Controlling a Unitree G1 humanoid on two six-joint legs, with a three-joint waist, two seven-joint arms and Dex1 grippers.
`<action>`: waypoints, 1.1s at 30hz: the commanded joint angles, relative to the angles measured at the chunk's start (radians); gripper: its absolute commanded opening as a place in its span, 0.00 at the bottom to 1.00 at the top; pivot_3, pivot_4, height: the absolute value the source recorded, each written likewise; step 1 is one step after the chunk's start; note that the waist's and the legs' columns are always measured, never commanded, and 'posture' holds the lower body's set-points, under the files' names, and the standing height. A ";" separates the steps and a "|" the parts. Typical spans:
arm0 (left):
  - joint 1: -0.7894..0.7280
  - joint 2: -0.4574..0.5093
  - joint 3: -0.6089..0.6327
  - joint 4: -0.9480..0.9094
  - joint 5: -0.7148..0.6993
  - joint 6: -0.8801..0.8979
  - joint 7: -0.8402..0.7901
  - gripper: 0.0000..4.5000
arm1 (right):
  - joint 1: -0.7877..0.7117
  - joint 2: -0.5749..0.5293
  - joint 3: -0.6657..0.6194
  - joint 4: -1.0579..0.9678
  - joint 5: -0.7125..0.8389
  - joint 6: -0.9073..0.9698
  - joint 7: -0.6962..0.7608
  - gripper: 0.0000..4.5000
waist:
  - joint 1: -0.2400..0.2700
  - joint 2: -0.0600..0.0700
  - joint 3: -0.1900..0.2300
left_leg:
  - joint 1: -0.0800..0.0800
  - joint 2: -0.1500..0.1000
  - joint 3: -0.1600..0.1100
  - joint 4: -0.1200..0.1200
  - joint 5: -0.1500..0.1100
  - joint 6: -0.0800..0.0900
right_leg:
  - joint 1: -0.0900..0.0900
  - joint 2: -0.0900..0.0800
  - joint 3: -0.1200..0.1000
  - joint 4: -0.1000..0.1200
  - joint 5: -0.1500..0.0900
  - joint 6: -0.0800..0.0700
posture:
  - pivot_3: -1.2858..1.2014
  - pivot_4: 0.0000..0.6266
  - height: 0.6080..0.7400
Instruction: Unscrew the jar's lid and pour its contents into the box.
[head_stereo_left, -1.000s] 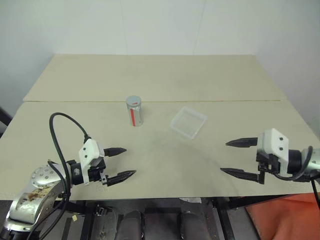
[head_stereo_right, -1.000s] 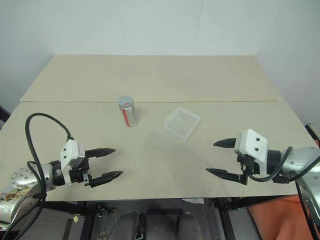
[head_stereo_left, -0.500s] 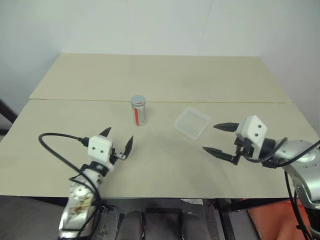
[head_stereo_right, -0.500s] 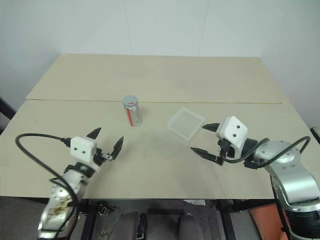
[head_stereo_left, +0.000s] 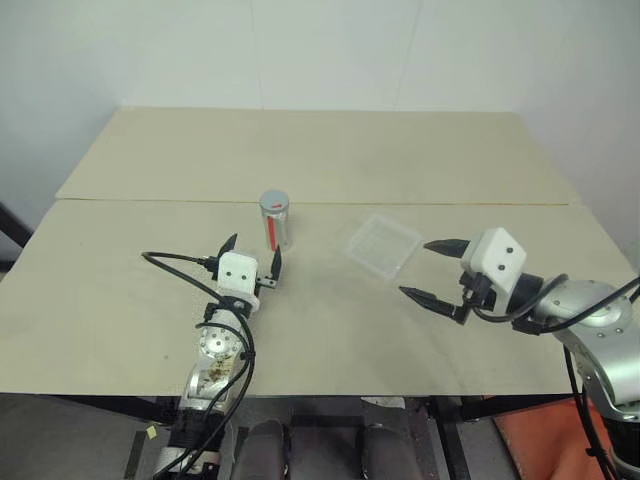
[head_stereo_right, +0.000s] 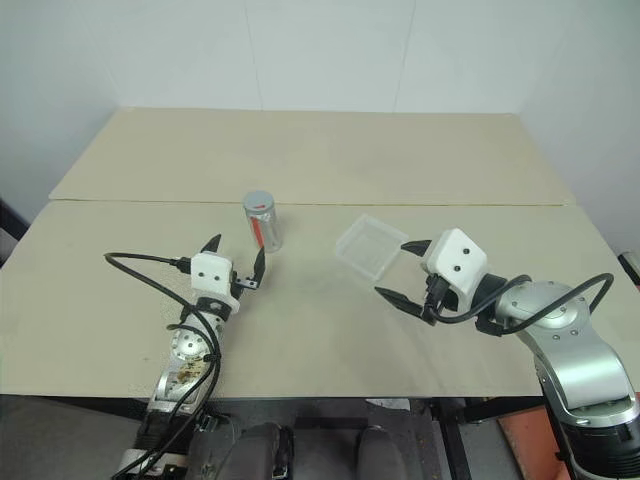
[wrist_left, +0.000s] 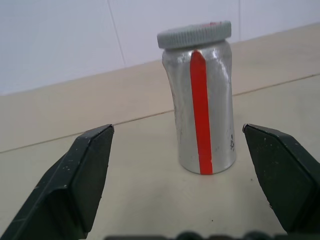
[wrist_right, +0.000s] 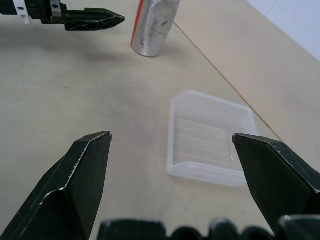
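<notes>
Jar (head_stereo_left: 274, 220) stood upright mid-table, lid (wrist_left: 194, 35) on. Left gripper (head_stereo_left: 251, 258) sat just in front of jar w/ fingers spread, prob. to clamp it. Box (head_stereo_left: 382, 245) lay right of jar; right gripper (head_stereo_left: 429, 270) unclenched beside box, empty.

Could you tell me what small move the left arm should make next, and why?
Probably ease the left gripper forward until its open fingers straddle the jar, then close. The jar stands upright just ahead, untouched, with the lid still on, so it likely needs holding before unscrewing.
</notes>
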 joint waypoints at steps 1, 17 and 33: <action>-0.064 -0.005 -0.012 0.060 0.009 -0.063 0.005 0.99 | -0.008 -0.002 -0.014 -0.041 -0.009 0.006 -0.022 1.00 | 0.000 0.000 0.000 | 0.000 0.000 0.000 0.000 0.000 0.000 | 0.000 0.000 0.000 0.000 0.000 0.000 | 0.52 0.24 1.00; -0.276 -0.051 -0.006 0.362 -0.003 -0.163 0.058 0.99 | -0.011 -0.004 -0.016 -0.061 -0.022 0.015 -0.046 1.00 | 0.000 0.000 0.000 | -0.001 0.000 0.000 0.000 0.000 0.000 | 0.000 0.000 0.000 -0.001 0.000 0.000 | 0.52 0.24 1.00; -0.371 -0.062 -0.006 0.544 0.041 -0.241 0.173 0.99 | -0.005 -0.001 -0.011 -0.079 -0.045 0.018 -0.076 1.00 | 0.000 -0.001 0.000 | -0.001 0.000 0.000 0.000 0.000 0.000 | -0.001 0.000 0.000 -0.001 0.000 0.001 | 0.52 0.24 1.00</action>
